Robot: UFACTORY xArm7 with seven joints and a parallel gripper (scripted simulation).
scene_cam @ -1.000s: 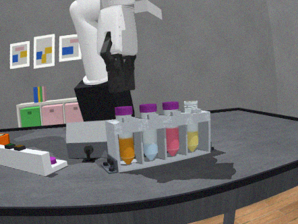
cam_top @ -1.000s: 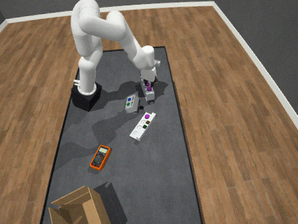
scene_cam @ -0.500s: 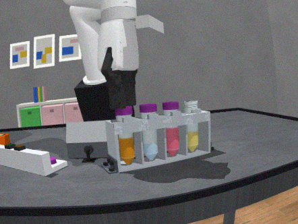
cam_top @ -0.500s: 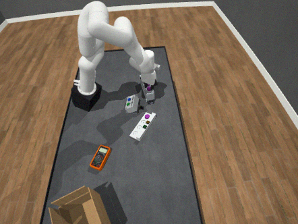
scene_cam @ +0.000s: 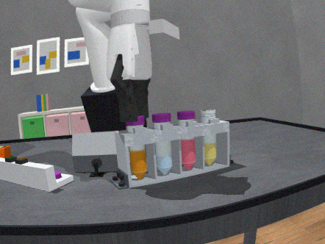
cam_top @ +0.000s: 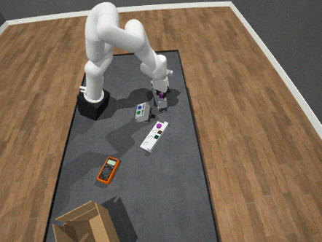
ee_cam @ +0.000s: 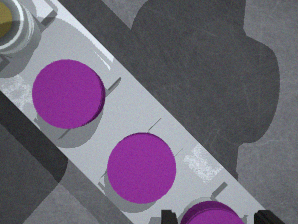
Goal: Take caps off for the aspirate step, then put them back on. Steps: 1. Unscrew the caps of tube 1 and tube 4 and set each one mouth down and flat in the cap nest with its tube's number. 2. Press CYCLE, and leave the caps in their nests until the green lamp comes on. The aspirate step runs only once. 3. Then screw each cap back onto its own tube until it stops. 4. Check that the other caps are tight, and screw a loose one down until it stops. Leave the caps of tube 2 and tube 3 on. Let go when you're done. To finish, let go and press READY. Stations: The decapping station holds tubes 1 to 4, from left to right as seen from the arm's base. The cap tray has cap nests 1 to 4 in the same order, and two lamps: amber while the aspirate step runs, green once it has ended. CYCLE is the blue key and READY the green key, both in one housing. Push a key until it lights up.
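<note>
The grey tube rack [scene_cam: 173, 134] [ee_cam: 130, 110] holds four tubes. The yellow tube [scene_cam: 209, 147] [ee_cam: 7, 20] at one end stands open, without a cap. The red, pale blue and orange tubes carry purple caps [scene_cam: 186, 115] [scene_cam: 161, 117] [scene_cam: 135, 121]. My gripper [cam_top: 161, 95] [scene_cam: 135, 118] [ee_cam: 214, 217] is open, its fingers on either side of the orange tube's cap [ee_cam: 212, 214] with small gaps. One purple cap [cam_top: 159, 125] [scene_cam: 57, 173] lies in an end nest of the white cap tray [cam_top: 147, 143] [scene_cam: 29, 173].
The key housing [cam_top: 142, 111] [scene_cam: 92, 147] with a blue key [cam_top: 140, 107] and a green key [cam_top: 138, 113] stands beside the rack. An orange multimeter [cam_top: 108, 170] and an open cardboard box [cam_top: 84, 222] lie farther off on the mat.
</note>
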